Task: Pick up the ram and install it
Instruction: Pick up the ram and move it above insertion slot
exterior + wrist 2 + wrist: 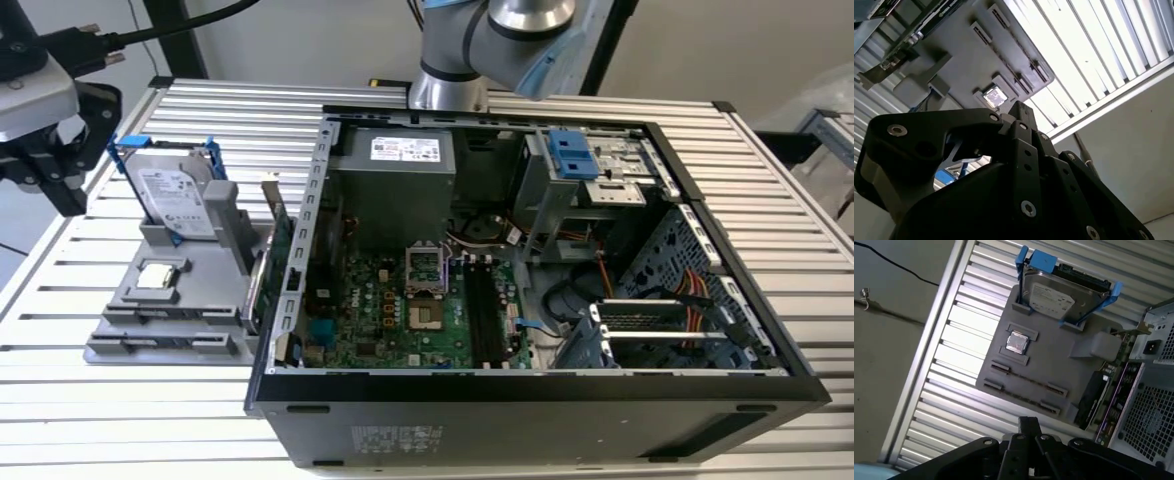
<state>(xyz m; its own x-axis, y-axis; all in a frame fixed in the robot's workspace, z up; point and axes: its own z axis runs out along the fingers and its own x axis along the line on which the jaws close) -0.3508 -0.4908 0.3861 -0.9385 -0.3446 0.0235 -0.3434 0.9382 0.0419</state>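
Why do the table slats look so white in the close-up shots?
Glare: in the second wrist view the ribbed metal table washes out white behind the black end effector; in the first wrist view a bright patch lies beside the grey plastic tray; the exterior view looks evenly lit.

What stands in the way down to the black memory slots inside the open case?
Nothing visible does. The black slots lie uncovered from above, beside the processor socket. The gripper hangs out by the grey tray.
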